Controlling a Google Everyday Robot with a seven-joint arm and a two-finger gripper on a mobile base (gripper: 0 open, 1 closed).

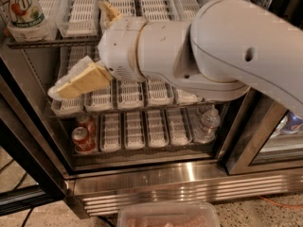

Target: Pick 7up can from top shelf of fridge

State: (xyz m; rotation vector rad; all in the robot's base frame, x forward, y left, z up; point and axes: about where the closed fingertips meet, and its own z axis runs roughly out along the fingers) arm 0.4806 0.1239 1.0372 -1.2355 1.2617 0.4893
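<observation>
The 7up can (21,8), white and green with a red dot, stands at the far left of the top shelf (42,43) of the fridge (189,183), partly cut off by the frame's edge. My gripper (78,48) is open and empty. Its lower cream finger (80,82) reaches left over the middle shelf's trays, and its upper finger (108,11) points at the top shelf. The gripper is right of the can and a little below it, not touching it. My large white arm hides much of the shelves' right side.
Two red-orange soda cans (83,136) sit at the left of the bottom shelf and a clear water bottle (207,124) at its right. White slotted trays fill the shelves. A black door frame (28,141) runs down the left. A plastic container (168,215) lies below.
</observation>
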